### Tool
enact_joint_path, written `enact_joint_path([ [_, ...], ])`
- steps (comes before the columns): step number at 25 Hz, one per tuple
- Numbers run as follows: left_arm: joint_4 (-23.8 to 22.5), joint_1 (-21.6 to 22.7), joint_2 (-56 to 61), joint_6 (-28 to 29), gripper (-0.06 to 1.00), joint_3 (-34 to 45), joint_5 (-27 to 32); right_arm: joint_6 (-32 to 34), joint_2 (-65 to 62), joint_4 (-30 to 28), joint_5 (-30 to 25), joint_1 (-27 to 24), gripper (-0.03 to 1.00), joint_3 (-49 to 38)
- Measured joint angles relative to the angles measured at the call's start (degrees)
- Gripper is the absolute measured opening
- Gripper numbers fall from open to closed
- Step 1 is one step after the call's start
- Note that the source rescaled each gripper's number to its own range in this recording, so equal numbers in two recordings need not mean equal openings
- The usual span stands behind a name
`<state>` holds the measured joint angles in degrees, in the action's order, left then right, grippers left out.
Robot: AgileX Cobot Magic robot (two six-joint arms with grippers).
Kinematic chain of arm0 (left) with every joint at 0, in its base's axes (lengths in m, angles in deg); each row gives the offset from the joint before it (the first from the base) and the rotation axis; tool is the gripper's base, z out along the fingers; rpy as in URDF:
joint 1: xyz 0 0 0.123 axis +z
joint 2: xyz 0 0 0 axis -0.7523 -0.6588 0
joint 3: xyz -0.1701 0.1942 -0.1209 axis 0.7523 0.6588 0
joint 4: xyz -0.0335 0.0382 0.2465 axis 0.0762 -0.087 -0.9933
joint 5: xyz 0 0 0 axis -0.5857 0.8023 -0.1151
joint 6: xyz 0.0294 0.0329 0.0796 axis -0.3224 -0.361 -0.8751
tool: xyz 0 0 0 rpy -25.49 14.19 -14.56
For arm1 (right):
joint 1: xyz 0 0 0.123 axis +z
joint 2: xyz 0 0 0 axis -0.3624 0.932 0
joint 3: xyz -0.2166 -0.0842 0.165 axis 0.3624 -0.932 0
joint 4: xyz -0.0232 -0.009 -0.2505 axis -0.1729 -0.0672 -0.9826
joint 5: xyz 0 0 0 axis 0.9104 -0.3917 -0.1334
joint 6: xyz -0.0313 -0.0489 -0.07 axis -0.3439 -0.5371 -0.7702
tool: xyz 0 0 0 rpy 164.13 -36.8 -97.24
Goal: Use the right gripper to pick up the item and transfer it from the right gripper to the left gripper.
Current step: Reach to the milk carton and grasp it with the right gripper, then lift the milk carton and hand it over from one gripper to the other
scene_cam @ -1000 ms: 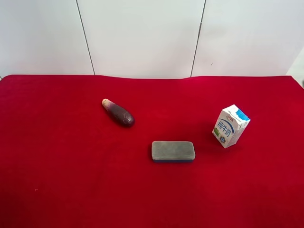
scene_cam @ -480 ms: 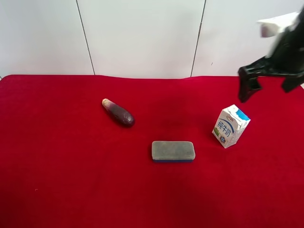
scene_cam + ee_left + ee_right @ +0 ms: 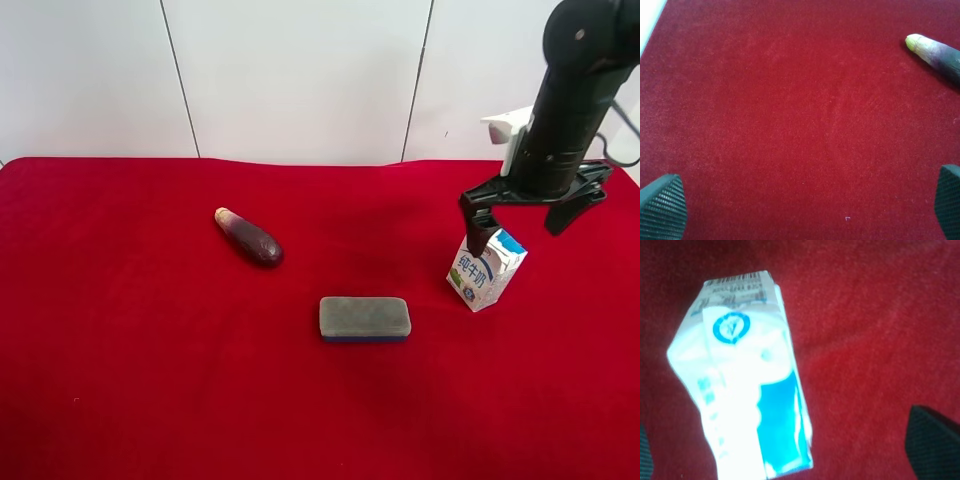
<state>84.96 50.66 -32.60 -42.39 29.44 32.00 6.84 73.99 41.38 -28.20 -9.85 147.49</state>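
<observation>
Hovering above one carton, right gripper fingers spread; left gripper fingers spread; one eraser, perhaps one eggplant.

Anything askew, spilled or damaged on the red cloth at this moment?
Nothing stands out. The milk carton stands upright, the eraser lies flat, the eggplant rests on its side; no spill shows on the cloth.

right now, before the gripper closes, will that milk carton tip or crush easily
The milk carton stands tall on a small base on the red cloth, so an off-centre nudge could probably tip it. Its paperboard walls likely dent under a hard squeeze.
</observation>
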Motion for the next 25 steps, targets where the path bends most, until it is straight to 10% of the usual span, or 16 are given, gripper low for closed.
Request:
enact_joint_path([
  [13,0.00,0.00,0.00,0.00,1.00,0.00,0.00,-1.57,4.55,0.06,5.03,0.00,0.97,0.00],
  [17,0.00,0.00,0.00,0.00,1.00,0.00,0.00,-1.57,4.55,0.06,5.08,0.00,0.71,0.00],
  [23,0.00,0.00,0.00,0.00,1.00,0.00,0.00,-1.97,4.55,0.31,5.08,0.05,0.00,0.00],
  [25,0.00,0.00,0.00,0.00,1.00,0.00,0.00,-2.03,4.55,0.38,5.08,0.05,0.00,0.00],
])
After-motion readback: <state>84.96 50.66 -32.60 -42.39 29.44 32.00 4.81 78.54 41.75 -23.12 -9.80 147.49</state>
